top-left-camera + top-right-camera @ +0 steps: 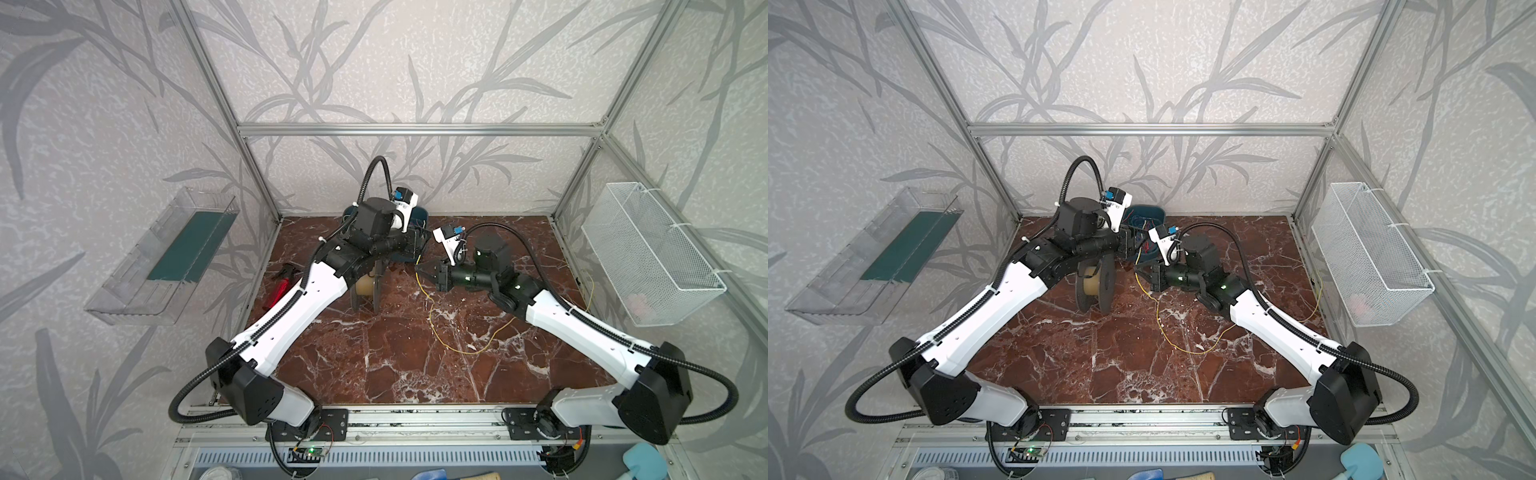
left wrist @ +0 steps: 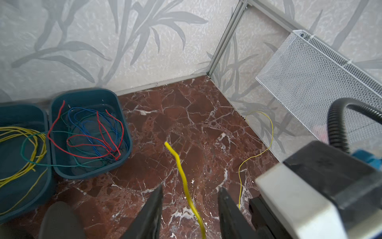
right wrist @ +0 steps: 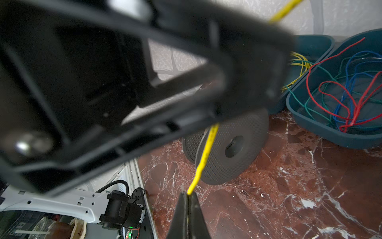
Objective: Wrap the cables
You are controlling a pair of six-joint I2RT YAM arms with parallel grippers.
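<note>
Thin yellow cable, slack, snaking over surface right of centre, far end lifted.

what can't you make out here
- Spool: half under the left arm, in a top view.
- Bins: mostly behind that arm, in a top view.
- Cable past the left gripper: cut by the left wrist view's edge.
- Right wrist view: the blurred left gripper blocks much of it.
</note>
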